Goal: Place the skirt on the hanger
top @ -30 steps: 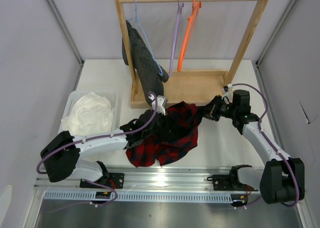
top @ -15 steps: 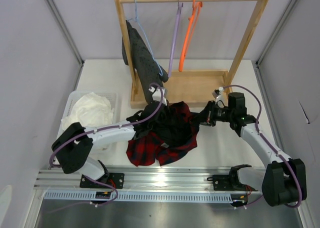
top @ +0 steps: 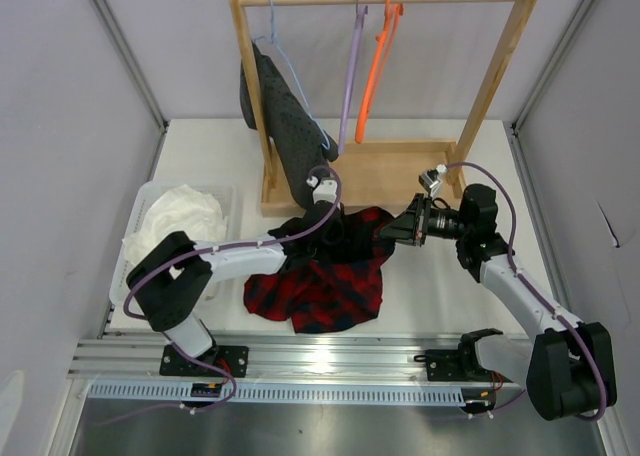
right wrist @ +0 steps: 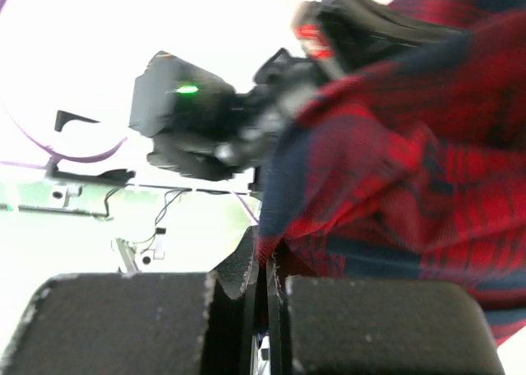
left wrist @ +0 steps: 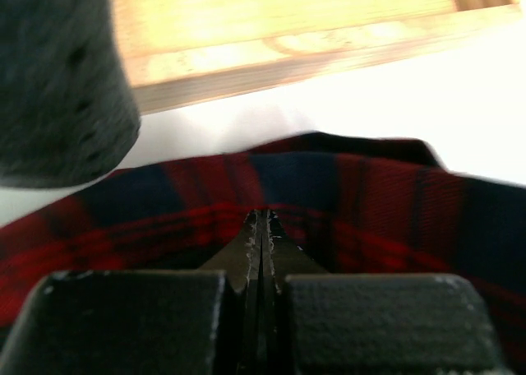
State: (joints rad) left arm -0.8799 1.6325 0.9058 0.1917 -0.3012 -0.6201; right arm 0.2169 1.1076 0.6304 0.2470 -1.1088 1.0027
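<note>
The red-and-black plaid skirt (top: 325,281) lies bunched on the white table in front of the wooden rack. Its far edge is lifted by my right gripper. My left gripper (top: 326,219) is shut over the skirt's upper left edge, with no cloth between its fingertips. In the left wrist view the jaws (left wrist: 261,224) are pressed together against the plaid cloth (left wrist: 370,202). My right gripper (top: 394,232) is shut on the right edge, with red fabric (right wrist: 394,145) pinched between its fingers (right wrist: 265,252). The lilac hanger (top: 350,86) hangs bare on the rack's rail, beyond and above the skirt.
The wooden rack (top: 400,171) stands at the back. An orange hanger (top: 376,71) hangs right of the lilac one. A dark grey dotted garment (top: 285,126) hangs on a light blue hanger at left. A white basket (top: 228,198) with white cloth (top: 175,226) sits at left.
My left gripper has moved down and slightly back toward the rack base. My right gripper has moved left. The skirt is about where it was and hangs from my right gripper.
</note>
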